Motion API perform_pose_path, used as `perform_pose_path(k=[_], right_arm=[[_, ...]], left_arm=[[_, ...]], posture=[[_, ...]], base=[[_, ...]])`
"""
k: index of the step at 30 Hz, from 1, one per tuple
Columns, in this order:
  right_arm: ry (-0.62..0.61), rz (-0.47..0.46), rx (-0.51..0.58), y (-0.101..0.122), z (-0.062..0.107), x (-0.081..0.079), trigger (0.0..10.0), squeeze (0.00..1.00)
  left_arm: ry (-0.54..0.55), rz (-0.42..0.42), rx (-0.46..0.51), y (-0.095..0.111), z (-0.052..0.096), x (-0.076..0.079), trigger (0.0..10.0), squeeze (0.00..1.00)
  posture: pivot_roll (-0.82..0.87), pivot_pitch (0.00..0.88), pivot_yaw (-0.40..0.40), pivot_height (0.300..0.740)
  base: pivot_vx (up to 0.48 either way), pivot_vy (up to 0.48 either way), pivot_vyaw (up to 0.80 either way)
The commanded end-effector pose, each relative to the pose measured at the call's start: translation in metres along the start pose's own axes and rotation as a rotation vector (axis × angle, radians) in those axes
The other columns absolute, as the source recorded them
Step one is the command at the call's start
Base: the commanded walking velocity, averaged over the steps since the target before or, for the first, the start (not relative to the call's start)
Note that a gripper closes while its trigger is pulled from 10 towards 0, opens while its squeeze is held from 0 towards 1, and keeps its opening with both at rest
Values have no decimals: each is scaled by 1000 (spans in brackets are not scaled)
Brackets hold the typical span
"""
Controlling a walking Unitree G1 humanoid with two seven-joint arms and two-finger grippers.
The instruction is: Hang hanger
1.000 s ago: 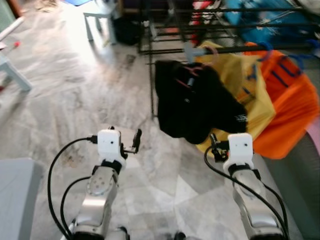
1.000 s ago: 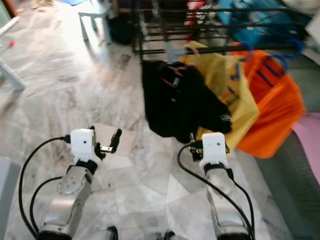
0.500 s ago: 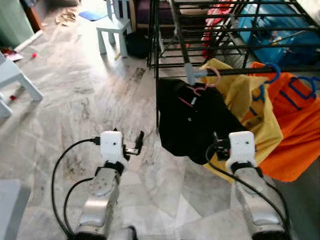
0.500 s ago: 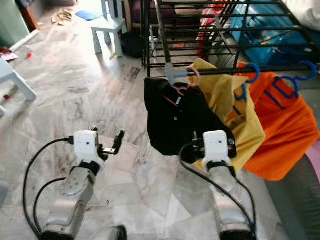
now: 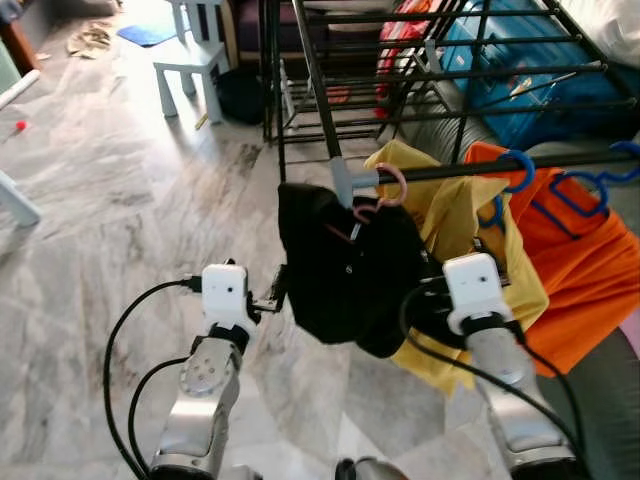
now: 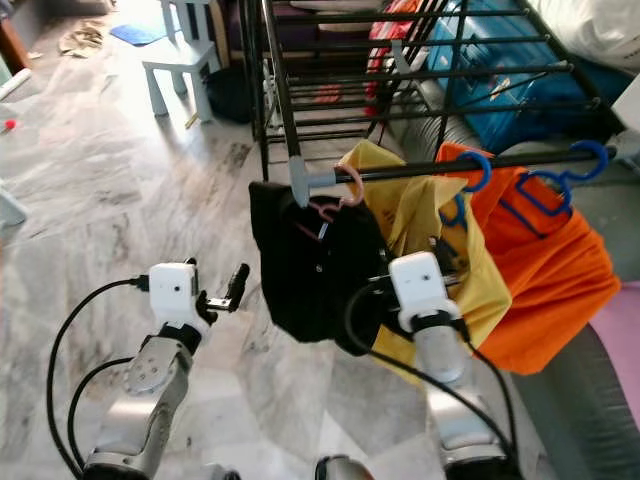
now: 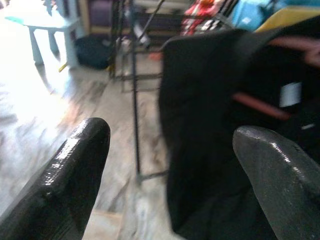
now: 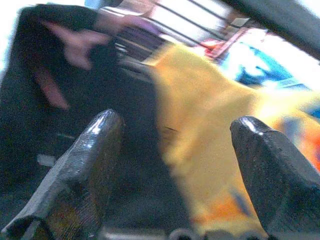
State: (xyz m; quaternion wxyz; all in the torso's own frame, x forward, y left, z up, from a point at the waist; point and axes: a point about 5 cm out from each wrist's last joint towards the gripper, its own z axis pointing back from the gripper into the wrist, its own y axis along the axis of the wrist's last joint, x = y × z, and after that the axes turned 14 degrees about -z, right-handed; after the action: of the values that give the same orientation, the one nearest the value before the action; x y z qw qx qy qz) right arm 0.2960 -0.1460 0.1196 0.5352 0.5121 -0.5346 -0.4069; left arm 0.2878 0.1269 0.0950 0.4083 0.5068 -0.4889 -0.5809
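A black garment (image 5: pixel 345 270) hangs on a pink hanger (image 5: pixel 388 187) whose hook sits over the black rail (image 5: pixel 470 170) of a drying rack. My left gripper (image 5: pixel 277 292) is open, level with the garment's lower left edge and close beside it; in the left wrist view the black cloth (image 7: pixel 220 125) lies just ahead of the fingers (image 7: pixel 75 175). My right gripper (image 8: pixel 175 165) is open and empty, held up against the seam between the black garment and a yellow garment (image 5: pixel 465 215).
An orange garment (image 5: pixel 585 270) on blue hangers (image 5: pixel 520 168) hangs to the right on the same rail. The black rack frame (image 5: pixel 300 70) stands behind, with a blue case (image 5: pixel 520 60) beyond. A white stool (image 5: pixel 190 62) stands far left on marble floor. Grey furniture (image 5: pixel 610 400) is at right.
The camera has moved closer to the rack. Both grippers have moved toward the black garment; the left one now sits beside its edge, and both remain open.
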Motion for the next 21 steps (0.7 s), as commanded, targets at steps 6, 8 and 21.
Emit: perform_pose_path(k=[6, 8, 21], right_arm=[[3, -3, -32, -4, 0, 11, 10000, 0], [38, 53, -25, -3, -2, 13, 10000, 0], [118, 52, -156, -3, -39, 38, 10000, 0]], left_arm=[[-9, 13, -37, -8, 6, 3, 10000, 0], [-10, 12, -41, -9, 6, 2, 10000, 0], [-33, 0, -53, -10, 3, 7, 10000, 0]], posture=[[-68, 216, -49, 740], [-68, 216, -49, 740], [-76, 222, -43, 740]], base=[[0, 0, 0], [0, 0, 0], [0, 0, 0]])
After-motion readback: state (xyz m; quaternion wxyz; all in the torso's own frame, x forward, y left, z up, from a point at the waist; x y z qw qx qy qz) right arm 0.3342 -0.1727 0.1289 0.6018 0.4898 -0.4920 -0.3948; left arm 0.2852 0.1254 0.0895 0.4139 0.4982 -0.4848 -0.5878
